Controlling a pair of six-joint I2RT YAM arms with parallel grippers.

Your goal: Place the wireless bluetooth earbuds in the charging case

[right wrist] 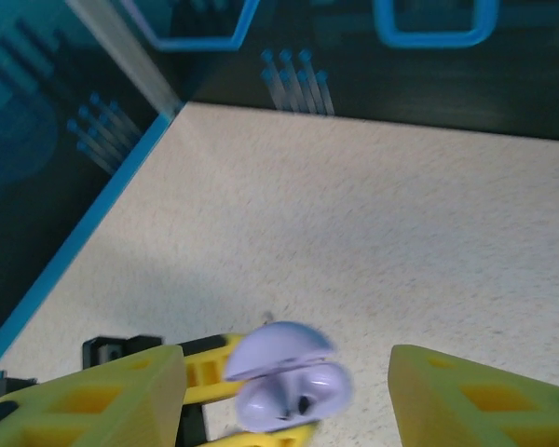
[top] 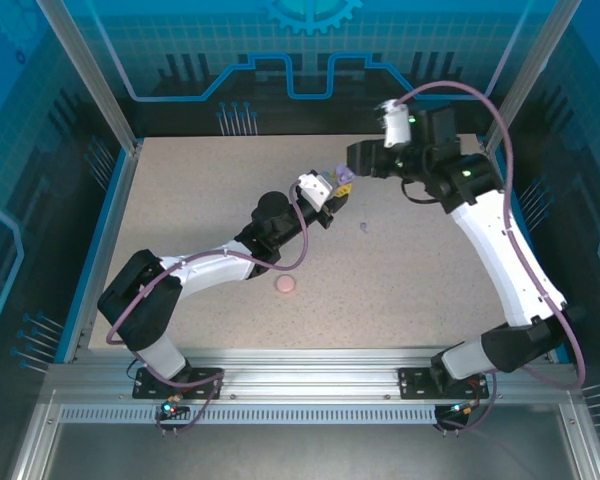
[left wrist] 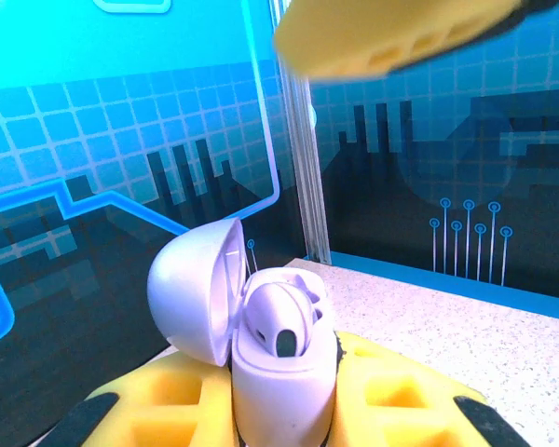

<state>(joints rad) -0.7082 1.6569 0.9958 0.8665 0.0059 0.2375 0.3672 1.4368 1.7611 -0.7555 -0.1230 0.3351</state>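
Note:
My left gripper (left wrist: 284,405) is shut on the base of a pale purple charging case (left wrist: 281,372) and holds it up off the table. The case lid (left wrist: 194,289) is swung open to the left. One purple earbud (left wrist: 279,321) sits in the case's near socket. From above, the case (top: 345,179) is at the table's back middle, with my right gripper (top: 353,168) right over it. In the right wrist view that gripper (right wrist: 289,402) is open; its yellow fingers (right wrist: 98,400) stand wide on either side of the case (right wrist: 289,384) without touching it. Another purple earbud (top: 364,227) lies loose on the table.
A round pink case (top: 286,285) lies shut on the speckled tabletop (top: 420,270) in front of the left forearm. Blue walls and metal posts (top: 90,80) enclose the table. A yellow finger of the right gripper (left wrist: 391,37) hangs at the top of the left wrist view.

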